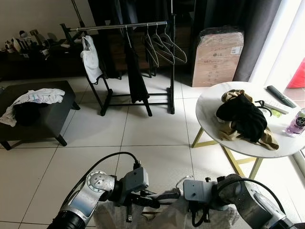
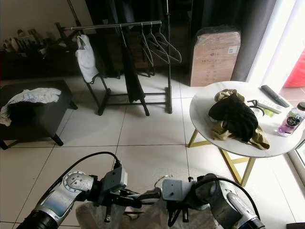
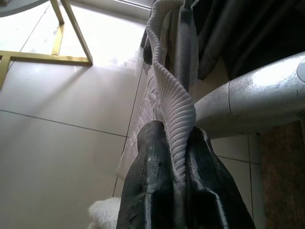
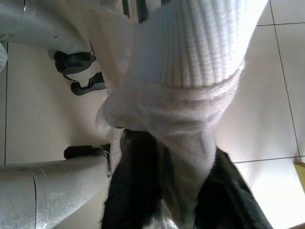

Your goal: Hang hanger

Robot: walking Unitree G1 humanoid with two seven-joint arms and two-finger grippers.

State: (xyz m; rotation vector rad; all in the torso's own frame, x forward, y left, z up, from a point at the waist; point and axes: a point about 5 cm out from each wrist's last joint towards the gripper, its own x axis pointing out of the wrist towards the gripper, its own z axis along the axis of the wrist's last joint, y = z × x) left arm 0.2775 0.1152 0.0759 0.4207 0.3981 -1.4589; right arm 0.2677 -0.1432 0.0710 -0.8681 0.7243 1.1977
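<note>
A white ribbed knit garment (image 1: 164, 212) hangs between my two grippers at the bottom of the head views, low over the tiled floor. My left gripper (image 3: 176, 143) is shut on a ribbed fold of it. My right gripper (image 4: 176, 157) is open around another bunch of the same knit. In the left eye view the left gripper (image 1: 151, 201) and right gripper (image 1: 175, 194) sit close together. A small pale loop (image 1: 184, 181) pokes up from the cloth; I cannot tell what it is. The clothes rack (image 1: 119, 26) stands far ahead with several empty hangers (image 1: 164, 45).
On the rack hang a white garment (image 1: 90, 59) and a dark one (image 1: 136, 71). To the right a round white table (image 1: 209, 109) carries a pile of clothes (image 1: 243, 119). There is a black low table (image 1: 52, 121) on the left and a cardboard box (image 1: 217, 57) behind.
</note>
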